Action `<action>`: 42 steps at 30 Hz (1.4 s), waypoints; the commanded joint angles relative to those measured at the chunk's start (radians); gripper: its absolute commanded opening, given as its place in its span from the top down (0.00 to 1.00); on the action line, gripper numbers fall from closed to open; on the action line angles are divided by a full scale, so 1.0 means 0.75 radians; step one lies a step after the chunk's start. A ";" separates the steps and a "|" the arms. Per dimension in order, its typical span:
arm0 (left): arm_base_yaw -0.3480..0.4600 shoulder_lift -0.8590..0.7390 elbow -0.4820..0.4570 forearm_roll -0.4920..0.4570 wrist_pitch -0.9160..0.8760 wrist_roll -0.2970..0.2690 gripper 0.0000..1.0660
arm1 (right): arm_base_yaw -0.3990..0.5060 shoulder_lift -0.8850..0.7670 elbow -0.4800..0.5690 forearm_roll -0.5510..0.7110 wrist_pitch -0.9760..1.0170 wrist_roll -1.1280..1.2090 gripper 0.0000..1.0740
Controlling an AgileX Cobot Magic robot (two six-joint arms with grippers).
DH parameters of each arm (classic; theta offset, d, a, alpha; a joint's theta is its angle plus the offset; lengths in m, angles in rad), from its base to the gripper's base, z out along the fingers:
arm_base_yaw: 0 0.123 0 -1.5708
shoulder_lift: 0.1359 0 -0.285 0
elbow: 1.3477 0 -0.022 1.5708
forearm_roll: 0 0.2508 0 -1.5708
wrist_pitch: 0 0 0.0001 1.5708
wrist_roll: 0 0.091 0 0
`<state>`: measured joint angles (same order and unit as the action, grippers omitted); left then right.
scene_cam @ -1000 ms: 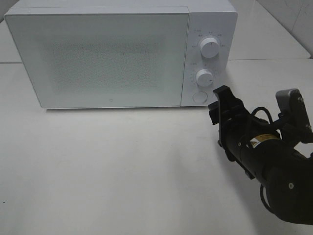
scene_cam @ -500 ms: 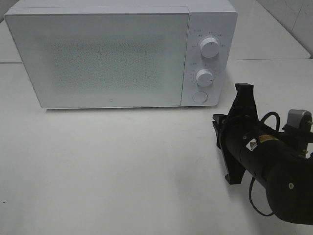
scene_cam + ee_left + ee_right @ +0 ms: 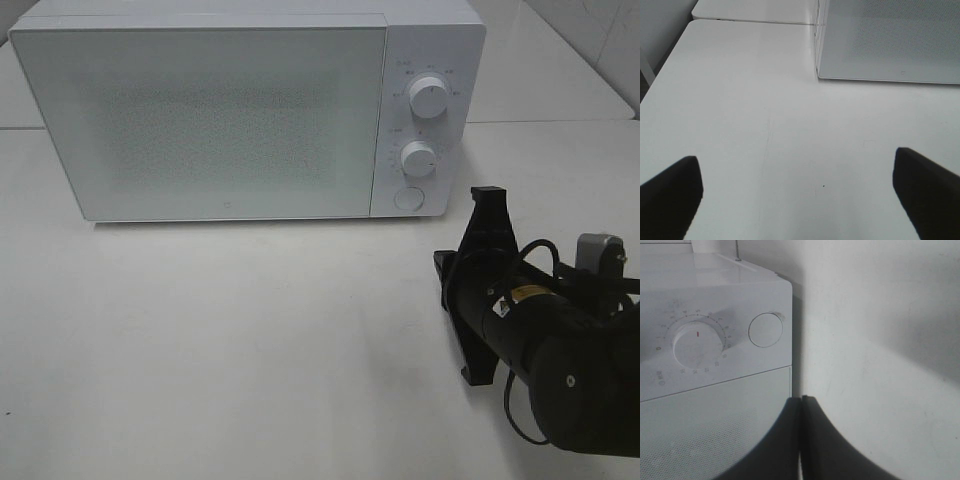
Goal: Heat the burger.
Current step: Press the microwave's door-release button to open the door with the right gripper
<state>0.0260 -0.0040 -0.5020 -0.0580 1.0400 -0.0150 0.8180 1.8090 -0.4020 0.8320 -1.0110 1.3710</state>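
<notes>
A white microwave [image 3: 230,110] stands at the back of the white table [image 3: 250,340] with its frosted door [image 3: 210,120] closed flat. On the panel to the right of the door I see an upper knob [image 3: 428,97], a lower knob [image 3: 418,159] and, below them, a round button [image 3: 407,198]. I cannot tell where the burger is: it shows on no part of the table that I can see, and nothing can be made out through the door. The black right arm [image 3: 560,370] comes in from the near right, and its wrist is turned so that the crossbar behind the fingers stands nearly on end. The right gripper [image 3: 445,268] hangs in front of the microwave's lower right corner, near it but not touching. In its wrist view the two dark fingers [image 3: 785,440] are pressed together with nothing between them, and they point toward the corner by the button [image 3: 765,330] and the lower knob [image 3: 696,343]. The left gripper [image 3: 795,160] is out well in front of the microwave's left front corner [image 3: 818,75], over bare table, with its fingers [image 3: 670,195] spread wide apart and holding nothing
</notes>
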 commanded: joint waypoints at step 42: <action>0.001 -0.028 0.004 -0.001 -0.005 -0.007 0.08 | -0.423 0.349 -0.527 -0.507 0.201 0.064 1.00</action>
<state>0.0260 -0.0040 -0.5020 -0.0580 1.0400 -0.0150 0.5050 2.0690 -0.7900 0.4670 -0.8680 1.4150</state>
